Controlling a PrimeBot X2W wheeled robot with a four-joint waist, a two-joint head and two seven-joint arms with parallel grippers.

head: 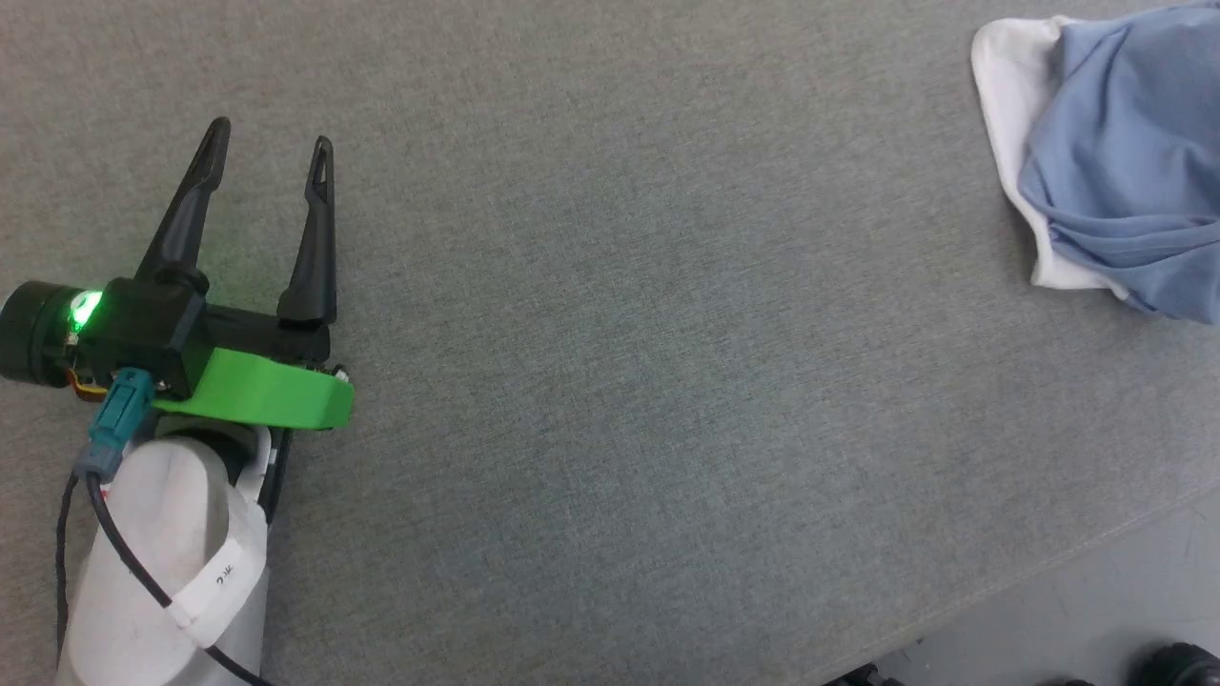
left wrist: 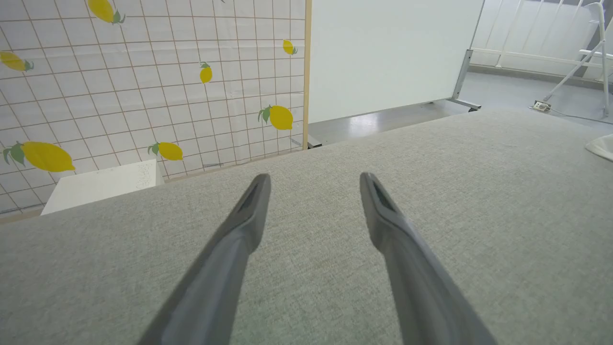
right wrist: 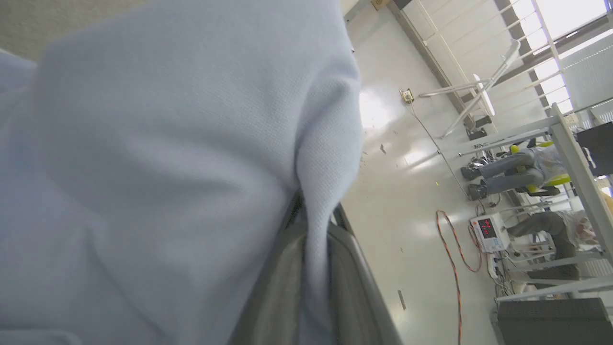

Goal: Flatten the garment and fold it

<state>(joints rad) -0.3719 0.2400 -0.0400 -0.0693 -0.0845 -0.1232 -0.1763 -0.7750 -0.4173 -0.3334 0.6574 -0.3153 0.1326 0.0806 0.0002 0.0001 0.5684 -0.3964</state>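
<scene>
The garment, light blue with a white inner edge, lies bunched at the far right of the grey table in the head view. A sliver of it also shows at the right edge of the left wrist view as the garment. My left gripper hovers open over bare table at the left, far from the cloth, with nothing between its fingers. In the right wrist view my right gripper is shut on a fold of the garment, which drapes over its fingers and hides their tips.
The table's front edge runs diagonally at the lower right, with floor beyond. A lemon-patterned tiled wall and a whiteboard stand past the table's far edge. Seated people, an orange cable and a device sit on the floor.
</scene>
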